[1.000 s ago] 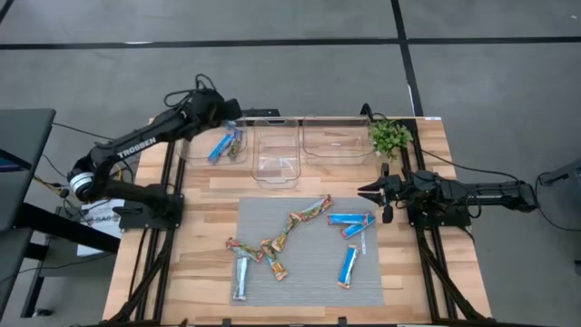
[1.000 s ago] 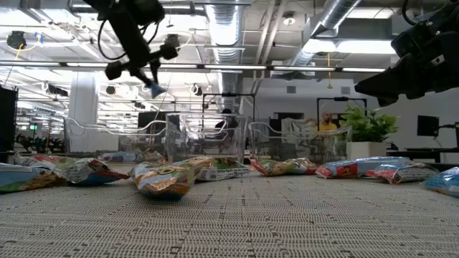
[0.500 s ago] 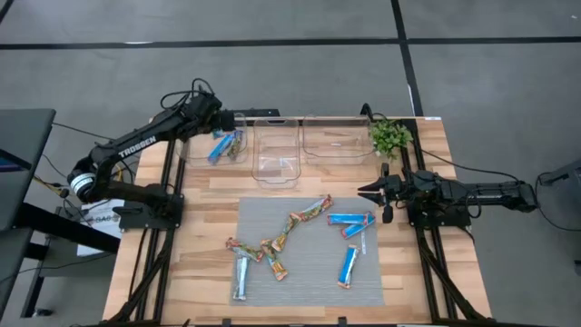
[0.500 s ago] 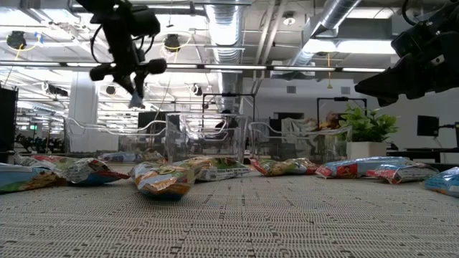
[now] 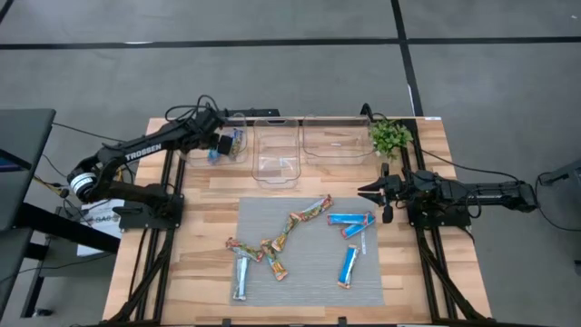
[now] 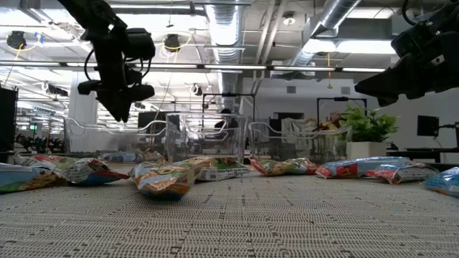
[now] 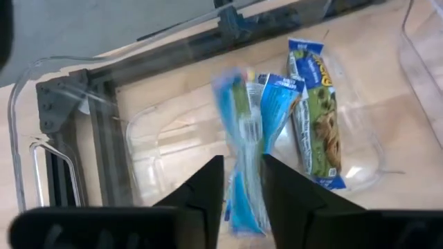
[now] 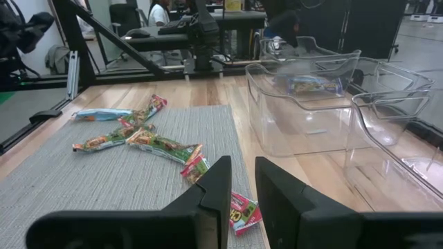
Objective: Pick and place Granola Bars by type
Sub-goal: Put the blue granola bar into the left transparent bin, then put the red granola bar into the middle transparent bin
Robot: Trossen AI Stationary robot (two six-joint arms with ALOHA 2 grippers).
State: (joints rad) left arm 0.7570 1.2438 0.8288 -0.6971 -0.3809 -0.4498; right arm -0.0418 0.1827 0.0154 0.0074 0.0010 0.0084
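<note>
Wooden tabletop (image 5: 204,209) carries a grey woven mat (image 5: 309,272) and three clear plastic bins along the far edge. Left hand (image 5: 221,143) hovers above the leftmost clear bin (image 7: 173,138), fingers (image 7: 208,187) parted slightly with nothing clamped between them. A blurred blue-and-white wrapped granola bar (image 7: 239,159) lies directly below the gap, beside a blue-and-green wrapped bar (image 7: 317,121) on the bin floor. Remaining bars are scattered on the mat: multicoloured green-and-orange bars (image 5: 295,222) toward the left, blue bars with orange-red ends (image 5: 349,221) toward the right. Right hand (image 5: 377,192) hangs at the mat's right edge, fingers near-closed and empty, just beside those blue bars.
</note>
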